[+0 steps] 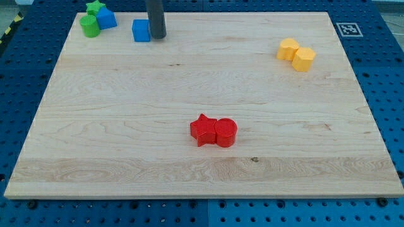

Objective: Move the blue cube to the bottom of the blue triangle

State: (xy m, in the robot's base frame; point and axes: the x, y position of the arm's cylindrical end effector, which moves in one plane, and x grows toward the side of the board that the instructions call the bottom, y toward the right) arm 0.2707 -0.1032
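My tip (157, 36) stands upright, touching the blue cube's (141, 30) right side.

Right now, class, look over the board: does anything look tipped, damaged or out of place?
Nothing stands out. The blocks sit flat in tidy groups: blue cube beside my tip, the red pair touching, the yellow pair touching, greens by the blue triangle.

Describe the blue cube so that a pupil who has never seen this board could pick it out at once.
Look at the wooden board's edge at the view's top, left of centre. The blue cube sits alone there, with my tip at its right side. The other blue block, further left, is huddled against two green blocks.
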